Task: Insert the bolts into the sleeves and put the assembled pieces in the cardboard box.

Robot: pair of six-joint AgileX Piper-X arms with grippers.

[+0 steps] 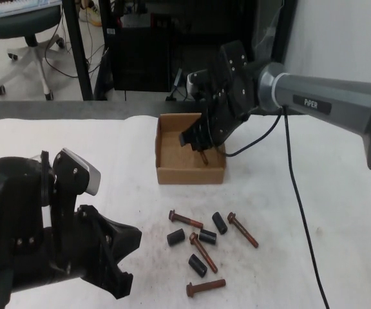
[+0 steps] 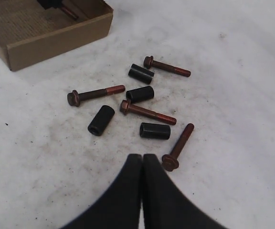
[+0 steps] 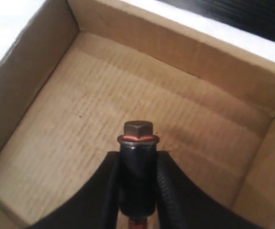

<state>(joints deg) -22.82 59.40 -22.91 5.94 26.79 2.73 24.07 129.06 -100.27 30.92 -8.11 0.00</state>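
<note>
My right gripper hangs over the open cardboard box, shut on an assembled piece: a black sleeve with a rusty bolt through it, head up. The bolt's tip points down into the box. Several loose rusty bolts and black sleeves lie scattered on the white bench in front of the box. My left gripper is shut and holds nothing. It hovers well above the bench to the left of the bolts, at the bench's near left.
The box floor beneath the held piece is bare. The right arm's black cable trails across the bench at the right. An office chair and dark racks stand beyond the far edge.
</note>
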